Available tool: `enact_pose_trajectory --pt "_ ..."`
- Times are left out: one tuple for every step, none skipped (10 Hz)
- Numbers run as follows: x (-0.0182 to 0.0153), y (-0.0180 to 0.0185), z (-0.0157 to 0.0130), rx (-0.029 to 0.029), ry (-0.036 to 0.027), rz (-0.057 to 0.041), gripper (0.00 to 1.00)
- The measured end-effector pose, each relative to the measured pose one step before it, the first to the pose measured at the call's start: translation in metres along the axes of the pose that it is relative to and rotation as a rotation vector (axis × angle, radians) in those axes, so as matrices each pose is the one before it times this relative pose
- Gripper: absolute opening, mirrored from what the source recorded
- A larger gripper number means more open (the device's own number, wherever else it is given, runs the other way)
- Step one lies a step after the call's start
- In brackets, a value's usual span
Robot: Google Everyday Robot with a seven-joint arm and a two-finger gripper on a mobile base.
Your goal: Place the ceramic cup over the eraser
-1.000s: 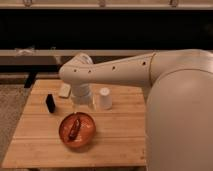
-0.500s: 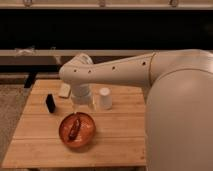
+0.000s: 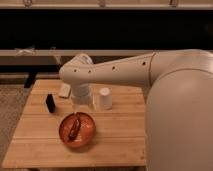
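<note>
Nothing moves since before, we see gripper (image 3: 79, 105) open, empty, above orange bowl (image 3: 62, 131), white ceramic cup (image 3: 104, 98) upside down beside it, black eraser (image 3: 50, 103) apart.

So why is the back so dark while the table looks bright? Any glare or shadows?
Camera view: light reaches the wooden table and the arm, the background is nearly black; soft sheen on arm, no harsh glare; the end effector, well above the table, sits in the arm's shade; the eraser shows little shadow.
</note>
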Motion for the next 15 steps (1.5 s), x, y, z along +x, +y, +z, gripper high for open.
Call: enact_pose_trajectory --pt "-0.00204 -0.00116 0.00163 -0.00041 0.00177 0.00556 0.65" --pt "-0.00710 -0.00452 0.00285 0.00092 -0.00062 0.00777 0.65" --pt "-0.00993 -0.00615 0.00293 0.00146 -0.00161 0.00371 0.65" --pt "-0.01360 -0.00766 0.00243 0.00150 -0.00571 0.00280 0.65" --pt "-0.01554 -0.00780 0.00400 -0.00192 -0.00292 0.00222 0.65" --pt "-0.01045 -0.00483 0.00240 -0.00068 -0.00411 0.00002 0.65" --pt "-0.01332 -0.00681 0.00337 0.00283 -0.00765 -0.00121 0.65" --pt "-0.00708 -0.00275 0.00122 0.00050 -0.00571 -0.00150 0.65" --pt "-0.00508 -0.00136 -0.00003 0.00121 -0.00628 -0.00404 0.65" --pt "-0.00491 -0.00083 -0.00053 0.00334 -0.00859 -0.00603 0.65" --pt "-0.00522 -0.00081 -0.00109 0.00060 -0.00729 -0.00546 0.65" --pt "-0.00535 -0.00298 -0.00121 0.00350 -0.00895 -0.00268 0.65" --pt "-0.00346 -0.00259 -0.00033 0.00317 -0.00470 -0.00047 0.65" --pt "-0.00341 -0.00119 -0.00048 0.00239 -0.00646 -0.00149 0.65" --pt "-0.00411 -0.00082 0.00014 0.00466 -0.00703 -0.00307 0.65"
